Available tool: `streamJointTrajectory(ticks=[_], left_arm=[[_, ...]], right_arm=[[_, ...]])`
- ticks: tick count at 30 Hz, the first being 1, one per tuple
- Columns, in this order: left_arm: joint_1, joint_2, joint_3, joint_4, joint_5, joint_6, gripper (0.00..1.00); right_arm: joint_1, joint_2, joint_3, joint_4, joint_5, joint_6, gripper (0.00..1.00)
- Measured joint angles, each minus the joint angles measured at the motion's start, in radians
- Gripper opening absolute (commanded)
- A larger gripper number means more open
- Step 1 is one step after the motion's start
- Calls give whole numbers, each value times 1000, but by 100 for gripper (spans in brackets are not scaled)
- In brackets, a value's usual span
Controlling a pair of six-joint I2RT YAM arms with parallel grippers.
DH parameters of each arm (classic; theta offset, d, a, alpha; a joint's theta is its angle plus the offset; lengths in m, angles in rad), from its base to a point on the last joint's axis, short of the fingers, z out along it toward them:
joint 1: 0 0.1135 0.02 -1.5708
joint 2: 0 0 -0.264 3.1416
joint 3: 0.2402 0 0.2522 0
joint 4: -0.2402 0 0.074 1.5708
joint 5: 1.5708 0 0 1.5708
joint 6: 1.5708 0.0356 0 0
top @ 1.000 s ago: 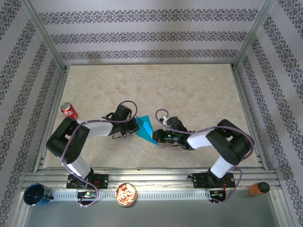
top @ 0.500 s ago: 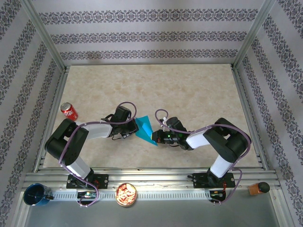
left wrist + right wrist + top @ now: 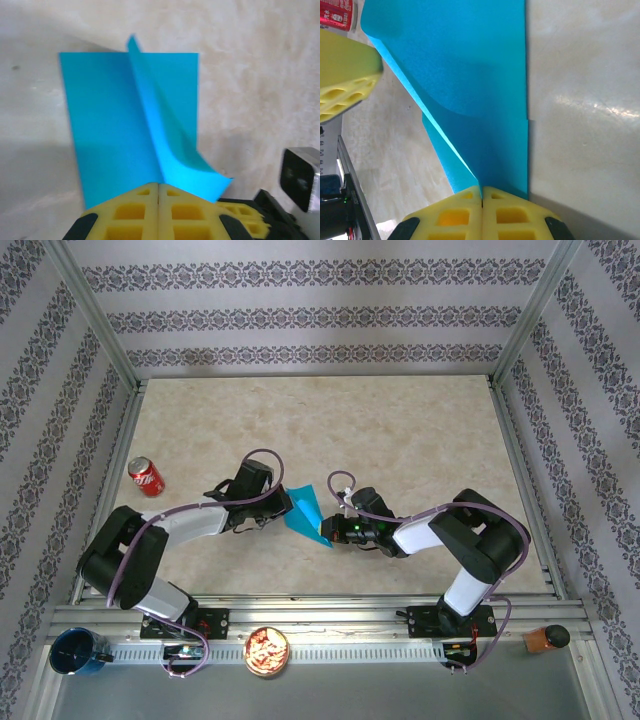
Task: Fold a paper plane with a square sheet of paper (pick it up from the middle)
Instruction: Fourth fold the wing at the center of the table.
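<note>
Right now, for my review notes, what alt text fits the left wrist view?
A turquoise-blue square sheet of paper lies below the left arm's shut yellow fingers. One layer curls upward off the flat part on the beige table.

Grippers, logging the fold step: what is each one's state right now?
Left gripper: shut, empty, above the blue paper sheet.
Right gripper: shut on the same sheet.

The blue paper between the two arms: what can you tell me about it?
The sheet of paper is thin, plain, bright turquoise. It is folded over, one flap rising in a soft curl above the flatter layer. It sits on the beige table, only the right claw shut on an edge.
</note>
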Motion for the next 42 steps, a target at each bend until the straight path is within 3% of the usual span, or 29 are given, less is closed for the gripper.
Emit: streamJointTrajectory(ticks=[11, 42], left_arm=[[-13, 81, 2, 115, 104, 9, 0], [-20, 206, 57, 174, 129, 8, 1]], right_arm=[[-10, 8, 0, 11, -19, 7, 4], [-33, 28, -20, 79, -60, 60, 4]])
